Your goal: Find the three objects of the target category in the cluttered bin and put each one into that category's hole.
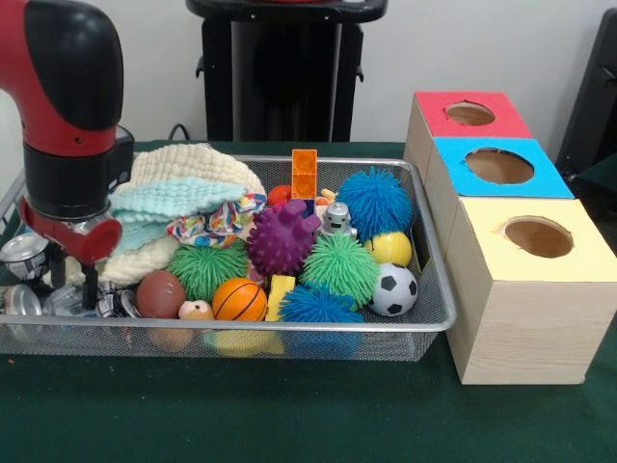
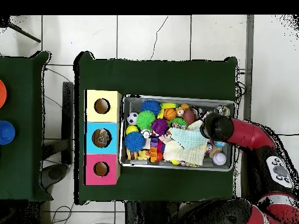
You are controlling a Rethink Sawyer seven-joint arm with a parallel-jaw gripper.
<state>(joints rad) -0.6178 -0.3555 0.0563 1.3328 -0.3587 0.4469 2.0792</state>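
Green table [image 1: 289,415] bare around the wire bin [image 1: 439,318] and boxes — hand [image 1: 72,280] at its edge, grip unreadable.

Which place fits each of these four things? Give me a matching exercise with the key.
Things:
1. soccer ball
2. orange block
3. gripper
4. yellow-topped box

Places:
A. standing upright at the mesh bin's far side
B. outside the bin, nearest the front camera in the row of boxes
C. in the bin's corner closest to the boxes and the front camera
D. down in the bin at the end away from the boxes, among metal cans

Pairs: 1-C, 2-A, 3-D, 4-B
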